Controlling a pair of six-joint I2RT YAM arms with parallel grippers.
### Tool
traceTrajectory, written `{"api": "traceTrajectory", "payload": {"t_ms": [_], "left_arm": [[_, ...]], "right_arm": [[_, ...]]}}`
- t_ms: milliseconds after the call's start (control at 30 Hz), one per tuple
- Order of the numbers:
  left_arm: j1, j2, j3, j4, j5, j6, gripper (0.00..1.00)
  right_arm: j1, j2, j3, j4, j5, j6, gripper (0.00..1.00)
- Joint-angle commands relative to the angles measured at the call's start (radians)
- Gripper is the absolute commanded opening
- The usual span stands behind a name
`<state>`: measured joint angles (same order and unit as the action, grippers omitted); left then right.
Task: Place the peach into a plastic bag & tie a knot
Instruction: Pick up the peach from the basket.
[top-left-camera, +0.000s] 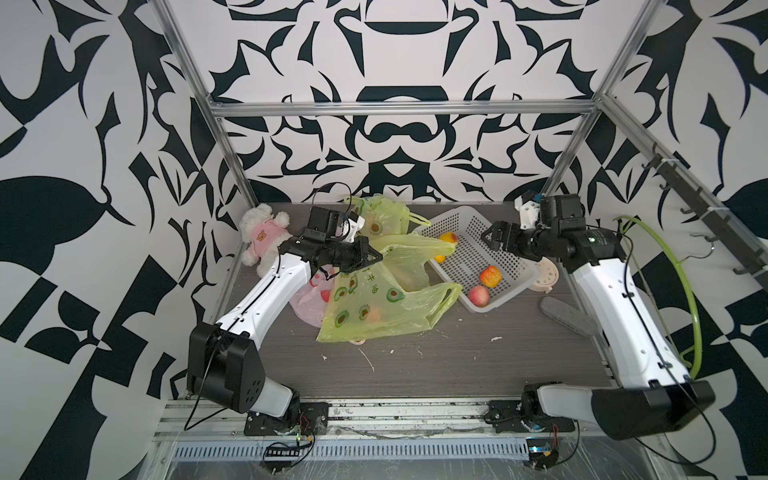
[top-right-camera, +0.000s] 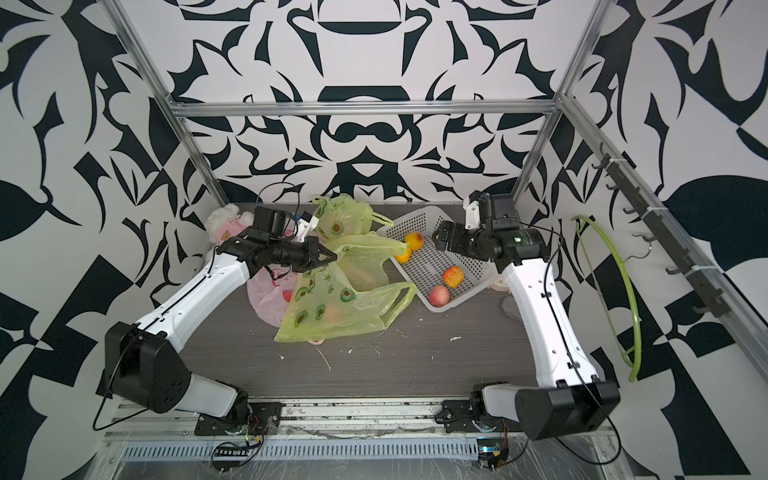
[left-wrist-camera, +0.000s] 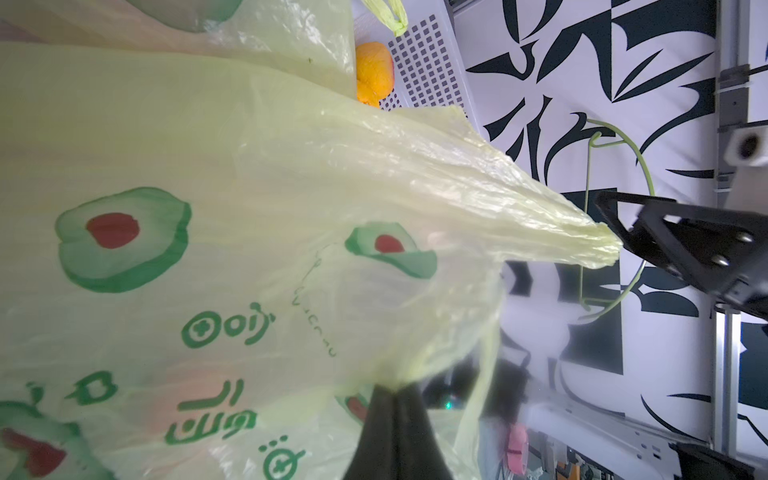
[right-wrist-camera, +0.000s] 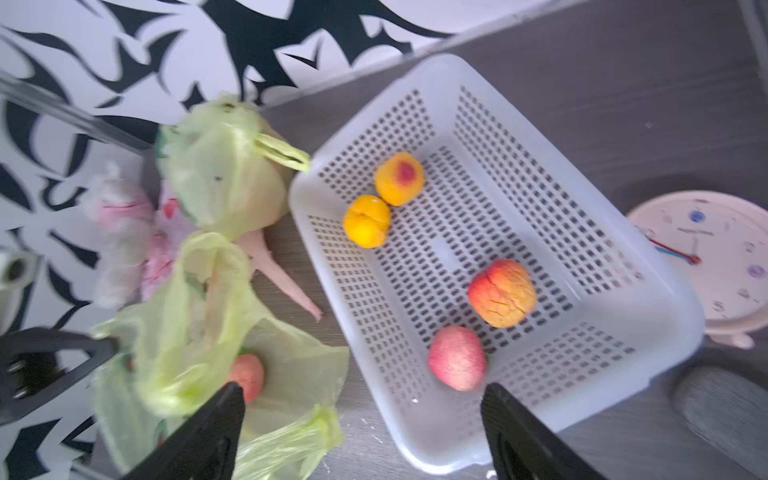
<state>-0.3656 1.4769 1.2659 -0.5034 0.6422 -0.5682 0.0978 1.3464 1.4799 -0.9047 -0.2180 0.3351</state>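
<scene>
- plastic bag: yellow-green, avocado print, mid-desk; peach lies inside, a dim orange blur through the film in both top views.
- left fingers: pressed together, pinching the bag's rim held up; tips buried in film.
- right fingers: spread wide, nothing between, over basket at 2 o'clock of the bag; four loose fruits in it.
- pink bag: 9 o'clock, mostly under left arm and green film.
- clock: 3 o'clock of basket, half hidden.
- grey object: cut off by right arm, can't identify.
- second green bag at 12 o'clock, plush toy at 10.
- desk: grey woodgrain, white scraps; black-white patterned walls, aluminium frame, green hoop on the 3 o'clock wall.
</scene>
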Motion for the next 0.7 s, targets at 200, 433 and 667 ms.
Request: {"api": "traceTrajectory", "payload": {"t_ms": [200,433,667], "left_arm": [[0.005,-0.002,0.01,0.026,0.043,0.024,0.0],[0.004,-0.02,-0.015,0.037,0.042,0.024,0.0],[0.005,-0.022,-0.024,0.039,0.045,0.021,0.0]], "right_arm": [[-0.037,0.253,-0.117,0.091,0.253,-0.023,0.93],[-0.037,0.436,-0.091,0.125,0.239,-0.016,0.93],[-0.037,0.515,-0.078,0.163,0.201,0.0,0.86]]}}
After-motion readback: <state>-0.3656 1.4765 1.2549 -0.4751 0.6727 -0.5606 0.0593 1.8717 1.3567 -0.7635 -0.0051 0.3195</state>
